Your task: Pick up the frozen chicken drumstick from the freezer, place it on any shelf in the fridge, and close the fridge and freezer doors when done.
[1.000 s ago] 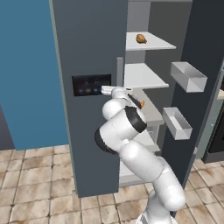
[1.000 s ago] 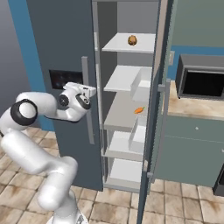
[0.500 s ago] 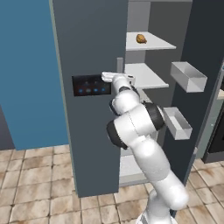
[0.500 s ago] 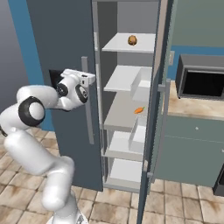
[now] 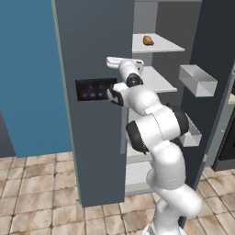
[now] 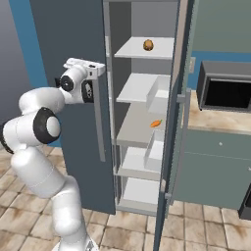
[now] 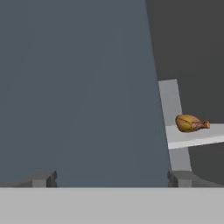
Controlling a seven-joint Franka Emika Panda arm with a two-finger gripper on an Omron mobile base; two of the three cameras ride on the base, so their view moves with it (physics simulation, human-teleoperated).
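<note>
Closing phase, judging by the frozen chicken drumstick [image 7: 191, 123] already lying on the top shelf [image 7: 194, 137], up and right of the spread, empty jaws. The gripper [image 5: 114, 93] faces the shut freezer door [image 5: 92, 137]; it should swing around to the fridge door [image 6: 171, 147]'s outer face and push flat. Right base view adds a carrot [image 6: 155, 123] lower down.

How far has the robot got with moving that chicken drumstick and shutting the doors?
Done: the chicken drumstick lies on the top shelf of the open column, and the door with the blue-lit panel looks closed. In hand: nothing; the open, empty claw is up near that door's edge. Left: the plain door stands open.
</note>
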